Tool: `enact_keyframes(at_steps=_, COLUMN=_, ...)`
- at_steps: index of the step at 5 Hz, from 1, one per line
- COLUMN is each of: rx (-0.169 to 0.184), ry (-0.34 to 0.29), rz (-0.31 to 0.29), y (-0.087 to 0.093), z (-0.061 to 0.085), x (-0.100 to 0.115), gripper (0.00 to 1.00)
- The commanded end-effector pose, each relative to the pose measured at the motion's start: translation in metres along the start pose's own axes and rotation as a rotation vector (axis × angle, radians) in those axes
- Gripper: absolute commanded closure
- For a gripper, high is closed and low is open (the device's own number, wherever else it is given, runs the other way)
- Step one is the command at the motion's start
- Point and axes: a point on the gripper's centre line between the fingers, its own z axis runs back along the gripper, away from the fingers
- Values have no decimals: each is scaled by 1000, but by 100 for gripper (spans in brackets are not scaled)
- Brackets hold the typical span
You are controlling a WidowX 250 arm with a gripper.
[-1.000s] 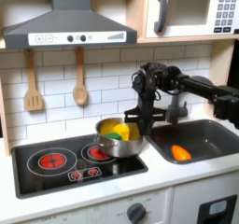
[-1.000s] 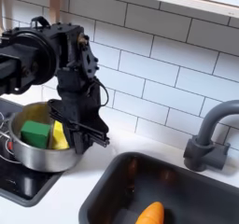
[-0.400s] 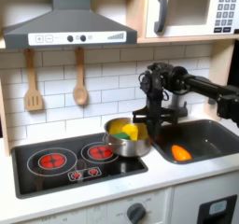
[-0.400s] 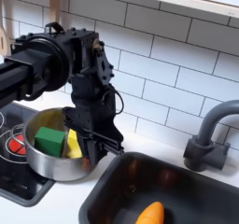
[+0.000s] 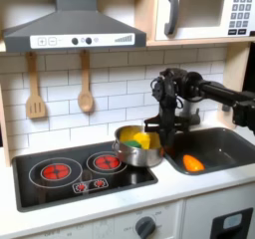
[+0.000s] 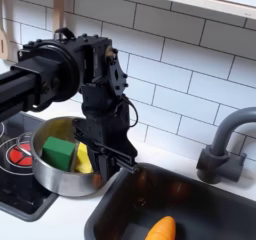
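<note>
— What is sitting around your pot [image 5: 137, 148]?

— An orange carrot [image 6: 161, 228] is lying in the sink [image 6: 205, 206], with the faucet [image 6: 222, 142] beyond it.

— And your gripper [image 6: 103, 152]?

— It is clamping narrowly on the pot's rim, at the stove [image 5: 60, 173] edge beside the sink.

— Anything changing?

— You are carrying the pot rightward toward the sink in both exterior views.
</note>
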Motion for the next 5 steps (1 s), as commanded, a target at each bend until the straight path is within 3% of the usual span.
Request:
enact_keyframes(at_steps=1, rx=13, ry=11, rz=5, y=3, z=-1, x=-1, gripper=0)
enact_keyframes(at_steps=3, rx=8, ry=-3, rz=-7, y=-3, z=6, x=2, gripper=0)
enact_keyframes(at_steps=5, rx=19, ry=-21, rz=22, y=0, z=17, x=8, gripper=0)
